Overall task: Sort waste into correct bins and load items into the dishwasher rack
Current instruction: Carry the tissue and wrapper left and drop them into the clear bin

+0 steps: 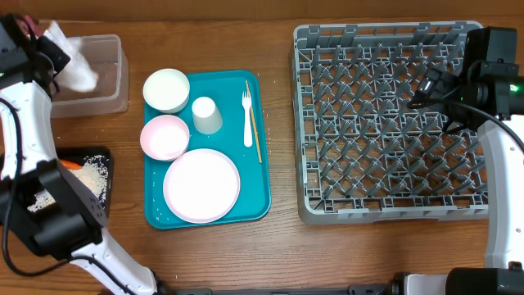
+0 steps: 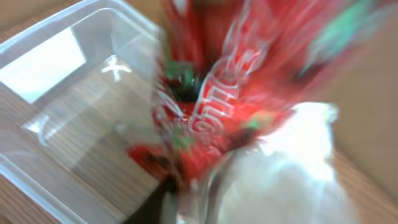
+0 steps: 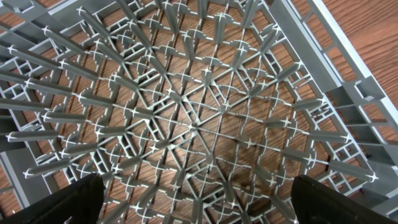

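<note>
My left gripper [image 1: 49, 45] is at the far left, over the clear tub [image 1: 110, 78]. It is opening to let go of the crumpled white napkin [image 1: 78, 64] and the red-and-white wrapper [image 1: 31, 27]. The left wrist view is blurred: wrapper [image 2: 211, 93] and napkin [image 2: 286, 168] hang above the tub [image 2: 68, 93], hiding the jaws. The black tray [image 1: 105, 156] holds rice [image 1: 92, 176] and a carrot [image 1: 72, 165]. The plate [image 1: 201, 185], two bowls [image 1: 166, 89] [image 1: 164, 137], cup [image 1: 207, 115], fork [image 1: 247, 119] and stick [image 1: 255, 123] lie on the teal tray. My right gripper [image 1: 434, 90] [image 3: 199, 208] is open above the grey rack [image 1: 385, 209] [image 3: 199, 93].
The teal serving tray [image 1: 262, 205] sits in the middle between the bins and the rack. My left arm's base and links [image 1: 49, 213] cover the front left corner, partly over the black tray. Bare wood shows between tray and rack.
</note>
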`<state>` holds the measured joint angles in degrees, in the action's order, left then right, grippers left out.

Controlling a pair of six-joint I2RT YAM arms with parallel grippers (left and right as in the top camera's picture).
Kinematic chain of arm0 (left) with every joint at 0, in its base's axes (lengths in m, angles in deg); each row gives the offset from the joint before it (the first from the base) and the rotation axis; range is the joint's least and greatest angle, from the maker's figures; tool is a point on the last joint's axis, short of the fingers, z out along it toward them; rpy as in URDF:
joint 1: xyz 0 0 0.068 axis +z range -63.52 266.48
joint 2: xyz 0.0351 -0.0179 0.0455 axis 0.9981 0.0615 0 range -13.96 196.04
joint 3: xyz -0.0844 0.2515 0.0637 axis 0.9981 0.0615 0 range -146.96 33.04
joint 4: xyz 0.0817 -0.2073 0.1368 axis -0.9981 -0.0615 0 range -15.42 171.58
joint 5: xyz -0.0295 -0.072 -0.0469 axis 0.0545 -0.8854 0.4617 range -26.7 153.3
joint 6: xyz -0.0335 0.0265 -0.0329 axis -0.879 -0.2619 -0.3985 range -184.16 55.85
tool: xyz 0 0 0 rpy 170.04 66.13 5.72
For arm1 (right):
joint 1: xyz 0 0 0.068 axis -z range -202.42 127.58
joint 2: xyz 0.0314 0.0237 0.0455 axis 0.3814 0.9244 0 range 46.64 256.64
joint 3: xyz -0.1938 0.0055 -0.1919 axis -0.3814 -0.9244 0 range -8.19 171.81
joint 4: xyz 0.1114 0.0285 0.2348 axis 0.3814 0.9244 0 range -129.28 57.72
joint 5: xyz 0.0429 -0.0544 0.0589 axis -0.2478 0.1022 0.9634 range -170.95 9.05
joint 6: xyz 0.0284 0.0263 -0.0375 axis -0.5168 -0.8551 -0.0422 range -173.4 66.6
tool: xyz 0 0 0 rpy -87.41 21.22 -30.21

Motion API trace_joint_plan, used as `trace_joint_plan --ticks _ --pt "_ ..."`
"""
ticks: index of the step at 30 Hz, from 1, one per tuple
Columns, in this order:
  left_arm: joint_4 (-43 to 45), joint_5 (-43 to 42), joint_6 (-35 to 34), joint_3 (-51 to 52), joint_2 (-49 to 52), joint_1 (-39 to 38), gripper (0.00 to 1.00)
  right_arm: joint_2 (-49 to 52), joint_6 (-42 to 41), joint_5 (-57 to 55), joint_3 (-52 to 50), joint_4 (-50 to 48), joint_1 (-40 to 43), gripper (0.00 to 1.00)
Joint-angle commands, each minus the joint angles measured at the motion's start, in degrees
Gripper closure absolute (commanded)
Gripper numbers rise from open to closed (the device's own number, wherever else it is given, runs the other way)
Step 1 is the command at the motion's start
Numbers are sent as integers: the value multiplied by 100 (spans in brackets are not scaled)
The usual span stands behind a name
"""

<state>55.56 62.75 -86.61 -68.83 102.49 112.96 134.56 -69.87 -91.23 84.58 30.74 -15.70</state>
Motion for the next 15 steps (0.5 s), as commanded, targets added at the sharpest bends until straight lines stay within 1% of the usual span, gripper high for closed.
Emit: trace_joint_plan --ticks 1,2,4,5,6,10,13,15 --pt "133 149 70 -92 33 162 44 -2 -7 11 17 -26 11 0" --pt "144 105 144 -96 22 175 35 -2 -7 11 17 -28 11 0" --pt "105 39 339 -125 -13 199 8 -2 -7 11 17 -26 11 0" --pt "44 50 409 -146 -46 199 2 -2 -7 11 17 -28 11 0" --pt "-11 50 474 -164 -92 199 0 -2 -7 11 17 -26 11 0" --pt "-295 -114 466 -221 -494 199 0 -2 -7 11 17 -26 11 0" --pt "-450 -671 400 -223 -979 192 0 -2 -7 11 17 -26 11 0" --pt "-669 -1237 396 -223 -1373 192 0 -2 -7 11 17 -26 11 0"
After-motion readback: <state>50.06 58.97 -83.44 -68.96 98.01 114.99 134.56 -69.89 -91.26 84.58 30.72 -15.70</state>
